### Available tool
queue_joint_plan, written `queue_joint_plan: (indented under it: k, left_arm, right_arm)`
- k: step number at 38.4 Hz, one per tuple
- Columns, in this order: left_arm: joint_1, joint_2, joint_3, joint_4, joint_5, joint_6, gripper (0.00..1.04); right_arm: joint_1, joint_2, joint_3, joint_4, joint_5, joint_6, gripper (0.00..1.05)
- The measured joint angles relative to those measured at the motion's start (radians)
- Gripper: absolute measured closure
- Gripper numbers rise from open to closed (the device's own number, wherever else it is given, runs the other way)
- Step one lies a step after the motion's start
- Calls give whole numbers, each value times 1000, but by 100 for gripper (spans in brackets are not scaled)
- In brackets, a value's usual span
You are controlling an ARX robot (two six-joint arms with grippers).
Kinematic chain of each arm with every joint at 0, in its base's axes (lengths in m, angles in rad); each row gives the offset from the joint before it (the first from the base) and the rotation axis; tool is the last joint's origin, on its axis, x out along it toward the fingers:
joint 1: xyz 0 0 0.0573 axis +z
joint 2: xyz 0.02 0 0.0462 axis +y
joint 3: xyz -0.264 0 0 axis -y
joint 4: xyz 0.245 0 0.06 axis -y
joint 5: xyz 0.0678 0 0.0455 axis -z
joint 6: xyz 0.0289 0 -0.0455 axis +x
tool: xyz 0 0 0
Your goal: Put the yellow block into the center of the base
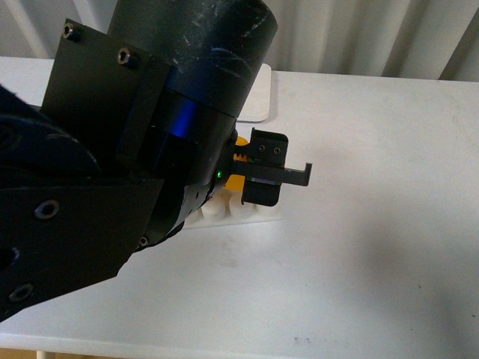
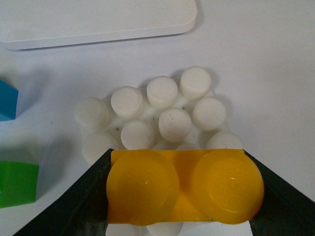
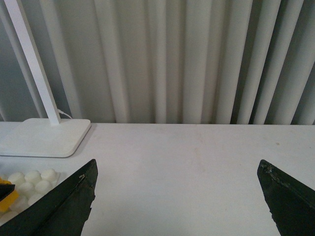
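Observation:
My left gripper (image 2: pixel 182 196) is shut on the yellow block (image 2: pixel 182 184), holding it by its two short ends with the studs facing the camera. The block hangs over the near part of the base (image 2: pixel 162 91), a white plate of round studs; I cannot tell if they touch. In the front view the left gripper (image 1: pixel 258 176) and the yellow block (image 1: pixel 235 182) sit right over the base (image 1: pixel 232 211), with the arm hiding most of it. My right gripper (image 3: pixel 177 167) is open and empty over bare table, with the base (image 3: pixel 34 181) off to one side.
A green brick (image 2: pixel 17 183) and a blue brick (image 2: pixel 7 101) lie on the table beside the base. The lamp foot (image 2: pixel 98 19) lies just beyond the base; its post (image 3: pixel 34 64) rises in front of grey curtains. The left arm fills the front view's left half.

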Motion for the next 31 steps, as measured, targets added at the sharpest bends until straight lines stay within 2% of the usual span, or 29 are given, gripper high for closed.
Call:
queue_joint_plan:
  k: [31]
  left_arm:
    - [0, 65, 83, -50, -44, -53, 39]
  right_arm:
    - [0, 0, 0, 0, 0, 0, 9]
